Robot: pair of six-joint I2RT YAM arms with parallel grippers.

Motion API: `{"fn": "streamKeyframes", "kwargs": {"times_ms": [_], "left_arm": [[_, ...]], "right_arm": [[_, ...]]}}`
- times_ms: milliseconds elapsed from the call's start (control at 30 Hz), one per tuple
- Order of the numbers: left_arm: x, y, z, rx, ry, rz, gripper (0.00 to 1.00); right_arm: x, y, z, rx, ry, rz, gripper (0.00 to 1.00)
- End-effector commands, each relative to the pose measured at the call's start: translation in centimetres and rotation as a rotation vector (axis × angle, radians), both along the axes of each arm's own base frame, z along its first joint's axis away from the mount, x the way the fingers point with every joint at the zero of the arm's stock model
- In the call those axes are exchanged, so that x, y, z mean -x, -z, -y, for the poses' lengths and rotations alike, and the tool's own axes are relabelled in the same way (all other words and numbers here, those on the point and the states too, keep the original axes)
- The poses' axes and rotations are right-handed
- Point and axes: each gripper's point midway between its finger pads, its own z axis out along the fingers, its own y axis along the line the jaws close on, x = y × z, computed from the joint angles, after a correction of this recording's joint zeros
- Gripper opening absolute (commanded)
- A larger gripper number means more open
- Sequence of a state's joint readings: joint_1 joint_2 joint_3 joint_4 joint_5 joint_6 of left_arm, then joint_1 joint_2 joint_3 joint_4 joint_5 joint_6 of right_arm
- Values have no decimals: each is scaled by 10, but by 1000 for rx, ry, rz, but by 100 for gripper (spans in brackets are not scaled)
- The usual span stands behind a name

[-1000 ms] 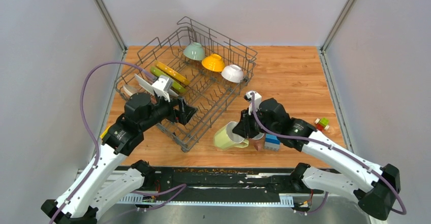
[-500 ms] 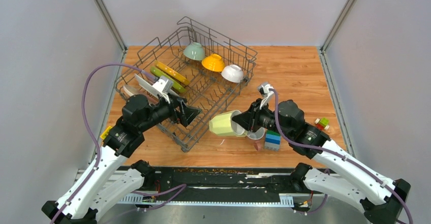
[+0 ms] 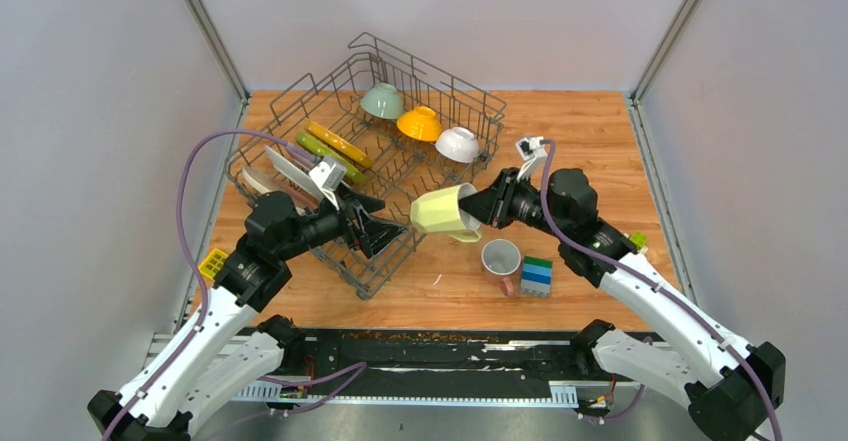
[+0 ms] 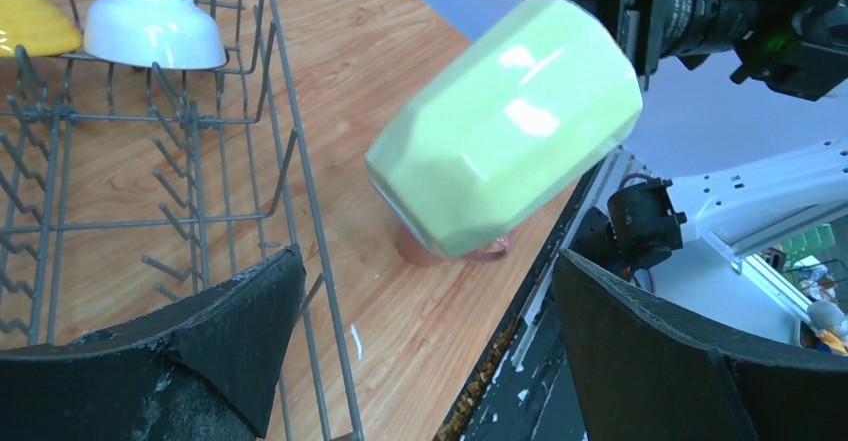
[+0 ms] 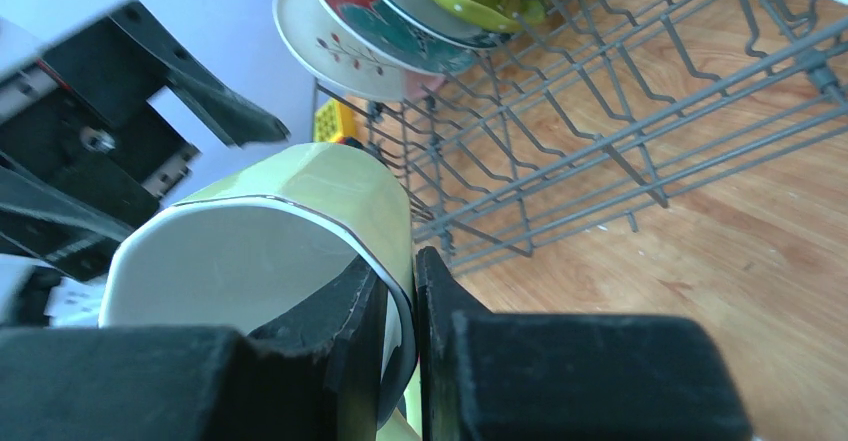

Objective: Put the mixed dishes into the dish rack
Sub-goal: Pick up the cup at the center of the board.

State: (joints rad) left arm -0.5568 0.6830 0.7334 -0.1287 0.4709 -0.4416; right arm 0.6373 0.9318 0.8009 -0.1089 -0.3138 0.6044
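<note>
My right gripper (image 3: pixel 478 211) is shut on the rim of the pale yellow mug (image 3: pixel 440 209), one finger inside and one outside (image 5: pixel 400 271), and holds it on its side in the air beside the dish rack's near right side (image 3: pixel 368 289). My left gripper (image 3: pixel 385 231) is open and empty at the rack's near wall, with the mug (image 4: pixel 510 126) just ahead of its jaws (image 4: pixel 425 301). The white pink-handled mug (image 3: pixel 500 259) stands upright on the table. In the rack are several upright plates (image 3: pixel 340 143) and pale green (image 3: pixel 382 100), yellow-orange (image 3: pixel 420 122) and white (image 3: pixel 457 143) bowls.
Stacked green-blue toy blocks (image 3: pixel 537 274) stand next to the white mug. Small coloured blocks lie at the right edge (image 3: pixel 632 242) and a yellow one left of the rack (image 3: pixel 213 261). Grey walls close in the table on three sides.
My right gripper has lifted the pale yellow mug off the table and carried it up and left toward the rack. My left gripper has moved a little to the right toward it.
</note>
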Motion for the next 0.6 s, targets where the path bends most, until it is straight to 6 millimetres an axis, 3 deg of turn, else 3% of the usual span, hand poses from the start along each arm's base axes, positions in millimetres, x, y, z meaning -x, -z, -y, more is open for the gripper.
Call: {"fn": "streamKeyframes", "kwargs": {"times_ms": [0,200,367,567], "left_arm": [[2,-16,9,79,42,43,100],[0,-17,19,182,72,36,100],[-3,-21,25,267,85,-10,100],[-5,-31,27,379,87,-54,100]], "right_arm": [[1,-91,-6,-286,-100,91,0],[-8,-84,-6,-350,-138,-1,0],[-4,-78,-14,-396,-216,-51,0],[2,-77,-17,-410,-277,7,0]]}}
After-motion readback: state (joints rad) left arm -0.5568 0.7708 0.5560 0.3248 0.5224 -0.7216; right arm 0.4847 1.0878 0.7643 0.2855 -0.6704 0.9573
